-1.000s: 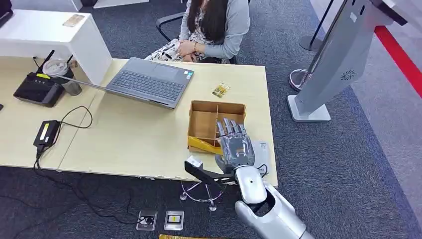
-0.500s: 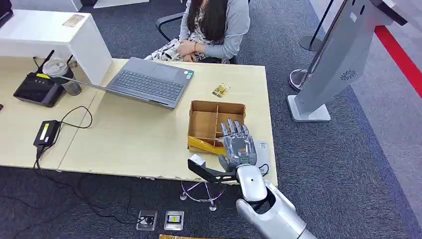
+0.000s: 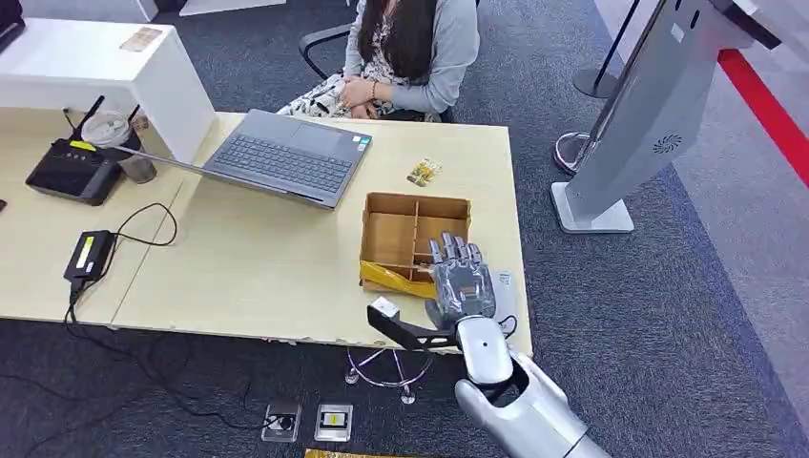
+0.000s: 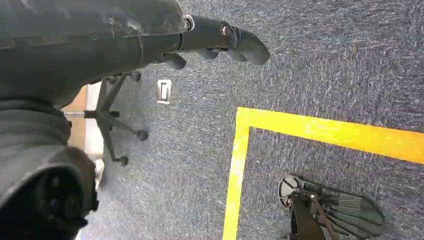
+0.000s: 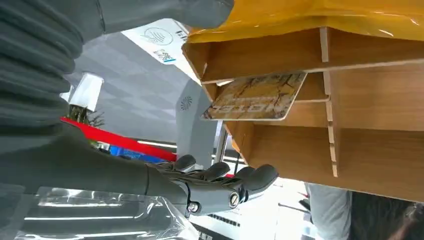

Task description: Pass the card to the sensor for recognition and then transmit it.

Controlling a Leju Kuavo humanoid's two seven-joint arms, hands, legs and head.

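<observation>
Hand flat over box edge

The divided cardboard box was plain brown, with a glossy yellow plastic bag at its near edge. The card inside it bore a tan and gold marbled pattern with dark veins. The wooden desk top was pale beige, the open laptop grey, the floor carpet dark blue-grey with a yellow taped line. The right hand was silver-grey with darker fingers.
</observation>
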